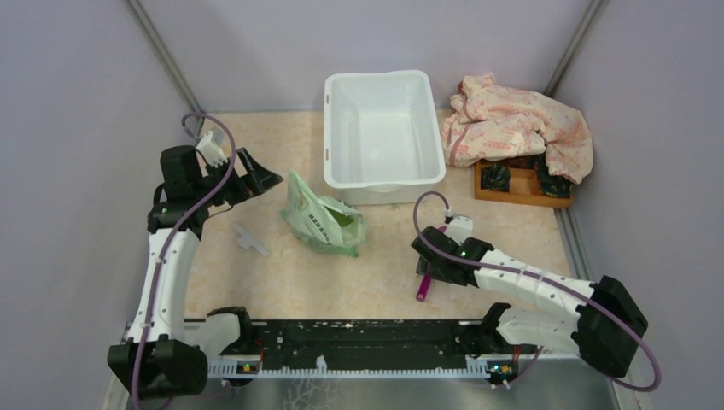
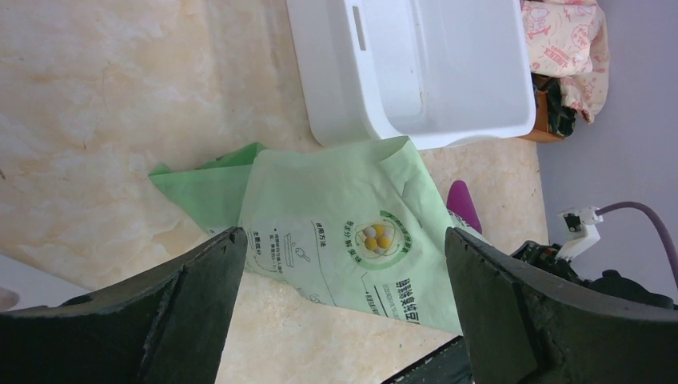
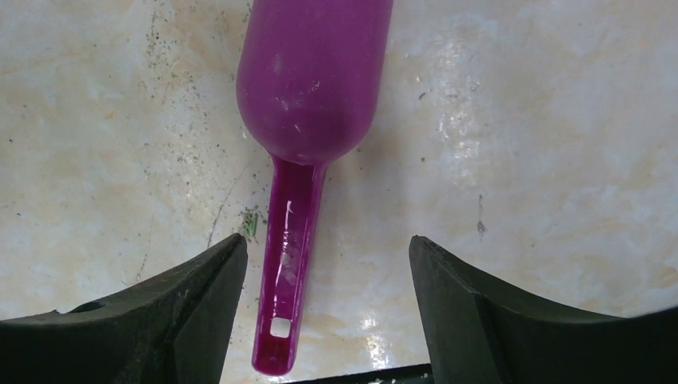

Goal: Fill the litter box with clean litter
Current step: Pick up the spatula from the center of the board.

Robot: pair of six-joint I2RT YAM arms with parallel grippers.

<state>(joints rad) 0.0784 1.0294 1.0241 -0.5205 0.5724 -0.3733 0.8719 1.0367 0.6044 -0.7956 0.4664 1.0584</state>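
While the top view is half-hiding the scoop, your right gripper is straddling its handle, open, at wrist-frame lower centre; your left gripper is gaping too.

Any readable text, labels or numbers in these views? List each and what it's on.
Green bag: Chinese print in lines and beside a round logo, turned sideways, too blurred to quote.
Cloth: repeating pink print, too small to read.
Scoop: no text visible.
Litter box: no text visible.
Nothing here can be quoted reliably.
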